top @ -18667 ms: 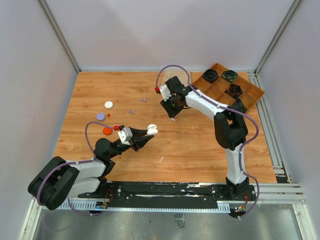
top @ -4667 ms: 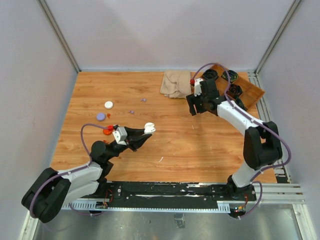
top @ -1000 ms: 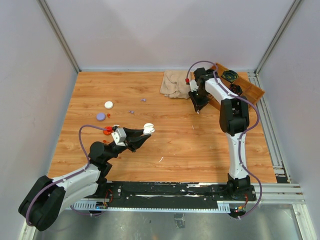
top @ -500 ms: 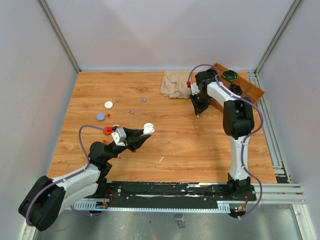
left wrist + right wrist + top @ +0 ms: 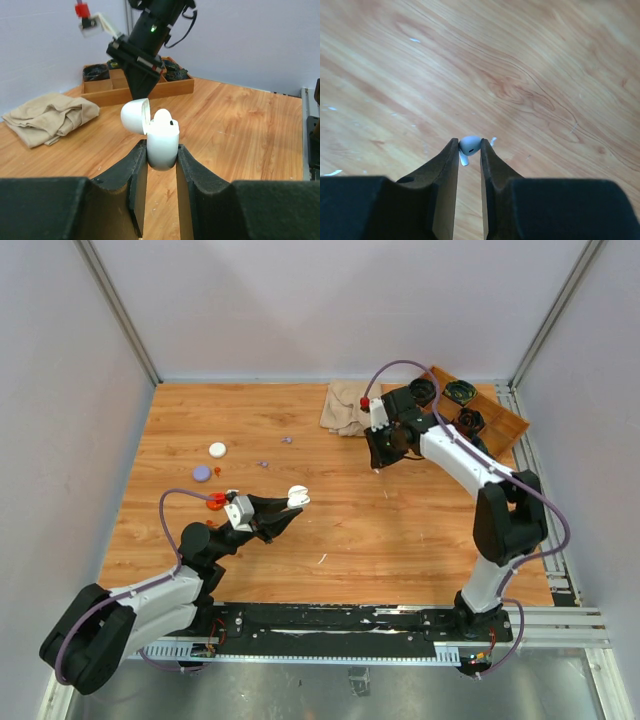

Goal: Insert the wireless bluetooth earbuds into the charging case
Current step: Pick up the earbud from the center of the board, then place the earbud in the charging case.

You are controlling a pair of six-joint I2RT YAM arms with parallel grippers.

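From above, the left gripper (image 5: 292, 503) hangs over the middle of the table (image 5: 420, 540), clamped on the white case (image 5: 297, 495), which is held clear of the wood. The right gripper (image 5: 377, 462) is low over the boards further back, near the cloth (image 5: 345, 407) and just in front of the tray (image 5: 500, 425), well apart from the case. Three round pucks (image 5: 217, 450) and some tiny purple bits (image 5: 287, 439) lie at the left; whether those bits are earbuds is too small to tell. In the left wrist view the case stands upright, pinched at its base between the two fingers (image 5: 137, 165), with its lid (image 5: 135, 115) swung open to the left. A rounded white lump with a dark spot sits in the right side of its mouth, probably one bud already seated, though this cannot be confirmed. In the right wrist view the fingers (image 5: 447, 160) are closed on a small white earbud (image 5: 470, 144), its stem pointing down toward the wood; it is held clear of the table. So the task looks partly done: the case is open and presented, one earbud is gripped, and what remains is to carry it across to the case, line it up with the free socket and press it home.
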